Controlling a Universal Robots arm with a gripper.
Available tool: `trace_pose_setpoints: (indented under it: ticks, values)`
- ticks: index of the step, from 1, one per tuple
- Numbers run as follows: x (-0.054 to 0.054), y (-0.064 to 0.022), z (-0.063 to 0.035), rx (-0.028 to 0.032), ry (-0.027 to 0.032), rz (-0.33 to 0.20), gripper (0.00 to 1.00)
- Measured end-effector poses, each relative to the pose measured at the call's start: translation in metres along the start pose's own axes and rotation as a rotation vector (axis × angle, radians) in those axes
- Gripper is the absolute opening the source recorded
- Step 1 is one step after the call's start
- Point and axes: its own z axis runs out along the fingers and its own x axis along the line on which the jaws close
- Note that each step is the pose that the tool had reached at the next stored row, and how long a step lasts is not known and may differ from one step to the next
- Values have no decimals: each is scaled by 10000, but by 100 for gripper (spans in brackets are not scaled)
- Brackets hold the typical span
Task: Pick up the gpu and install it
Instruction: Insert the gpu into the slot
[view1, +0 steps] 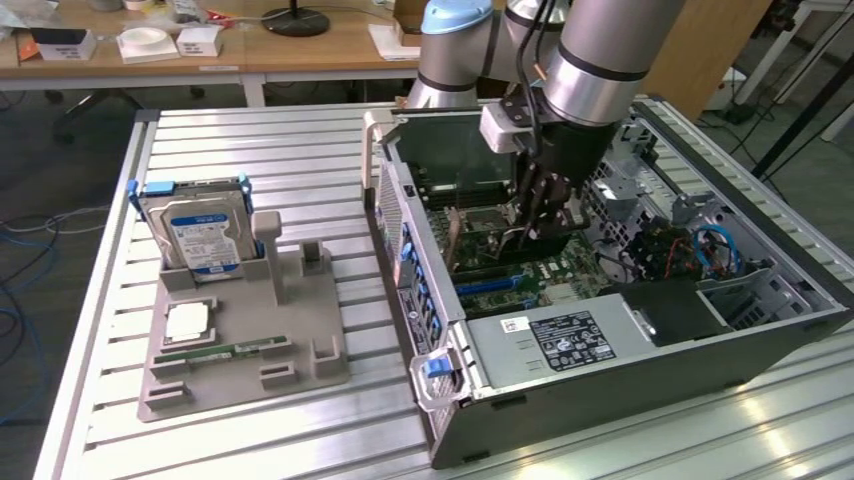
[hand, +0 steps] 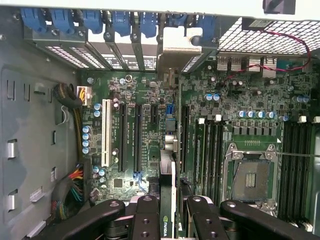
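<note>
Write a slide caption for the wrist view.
Gripper holds the gpu edge-on above the motherboard inside the open computer case.

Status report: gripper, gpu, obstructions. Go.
Gripper shut on gpu, inside the open computer case. Card held edge-on above the motherboard slots, not yet seated. No obstruction seen over the slots.

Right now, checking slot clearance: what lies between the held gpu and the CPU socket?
In the wrist view, the gpu and CPU socket are separated by black memory slots.
</note>
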Motion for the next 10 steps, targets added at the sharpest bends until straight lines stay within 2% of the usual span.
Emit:
trace_pose_setpoints:
  ticks: [10]
  values:
    - [1, 15, 29, 5, -1, -2, 26]
